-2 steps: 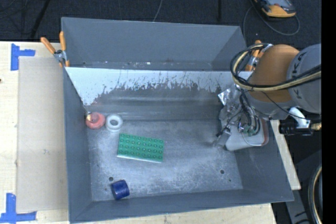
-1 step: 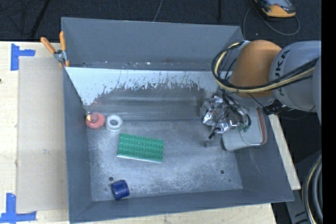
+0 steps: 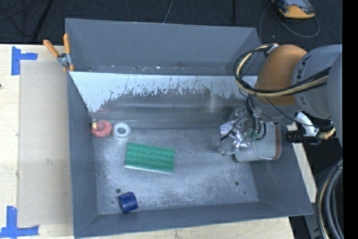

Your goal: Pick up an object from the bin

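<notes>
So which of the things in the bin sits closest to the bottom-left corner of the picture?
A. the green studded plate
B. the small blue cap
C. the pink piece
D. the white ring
B: the small blue cap lies alone by the lower-left corner of the bin, while the green studded plate, white ring and pink piece all lie farther up.

The arm (image 3: 330, 73) is cut by the frame's right edge; the gripper (image 3: 234, 140) hides part of the bin (image 3: 196, 176) floor.
</notes>
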Robot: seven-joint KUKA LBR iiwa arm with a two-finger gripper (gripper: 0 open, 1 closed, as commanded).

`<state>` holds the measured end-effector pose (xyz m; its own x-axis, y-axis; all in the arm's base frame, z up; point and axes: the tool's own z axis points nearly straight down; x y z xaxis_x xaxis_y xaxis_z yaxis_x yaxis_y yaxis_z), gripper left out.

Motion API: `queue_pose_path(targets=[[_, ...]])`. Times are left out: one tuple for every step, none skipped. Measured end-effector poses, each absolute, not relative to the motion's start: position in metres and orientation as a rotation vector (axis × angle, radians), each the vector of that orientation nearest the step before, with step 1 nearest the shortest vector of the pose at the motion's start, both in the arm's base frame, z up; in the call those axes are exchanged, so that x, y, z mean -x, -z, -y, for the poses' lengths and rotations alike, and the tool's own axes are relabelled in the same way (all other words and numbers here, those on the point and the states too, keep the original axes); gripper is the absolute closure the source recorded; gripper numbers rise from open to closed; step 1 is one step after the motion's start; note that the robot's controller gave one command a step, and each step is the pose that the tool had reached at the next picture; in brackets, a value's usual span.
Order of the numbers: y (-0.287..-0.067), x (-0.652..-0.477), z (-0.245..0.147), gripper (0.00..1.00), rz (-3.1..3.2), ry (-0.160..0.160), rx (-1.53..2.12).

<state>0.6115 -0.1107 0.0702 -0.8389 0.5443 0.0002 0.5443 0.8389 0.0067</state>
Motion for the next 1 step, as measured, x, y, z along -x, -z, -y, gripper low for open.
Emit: queue_pose_path(targets=[[-0.0699, -0.612, 0.1095, 0.0, -3.013, -0.01, -0.883]])
